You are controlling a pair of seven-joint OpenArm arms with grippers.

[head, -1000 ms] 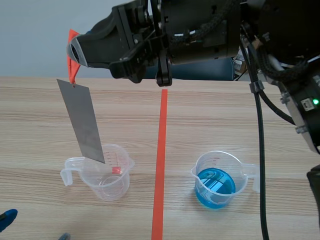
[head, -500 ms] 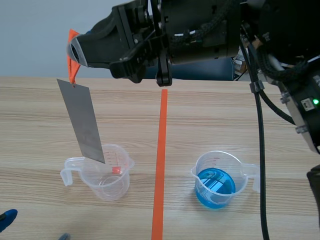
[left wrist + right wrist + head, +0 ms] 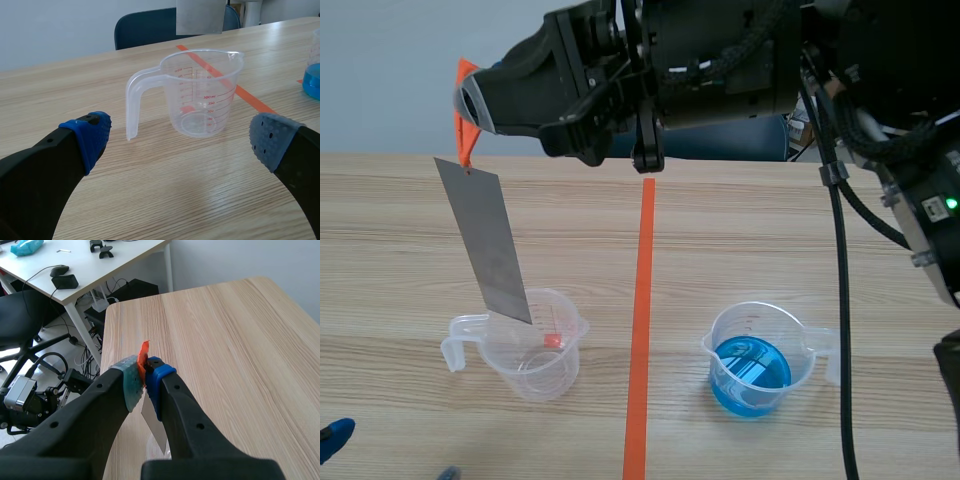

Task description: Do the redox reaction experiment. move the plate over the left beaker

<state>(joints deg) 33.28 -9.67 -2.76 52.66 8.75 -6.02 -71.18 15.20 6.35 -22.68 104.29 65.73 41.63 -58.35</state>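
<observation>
Grey metal plate (image 3: 485,245) hangs tilted from the right gripper (image 3: 465,105), whose fingers pinch its orange tab (image 3: 144,352); its lower edge sits just above the empty left beaker (image 3: 535,350). The left gripper (image 3: 178,135) gapes wide on that beaker's near side.

Light wood table (image 3: 800,240) carries two clear measuring beakers, well apart, one each side of the orange-red tape line (image 3: 641,300): empty beaker (image 3: 535,352) on the left-arm side, blue-liquid beaker (image 3: 752,360) on the right-arm side.
</observation>
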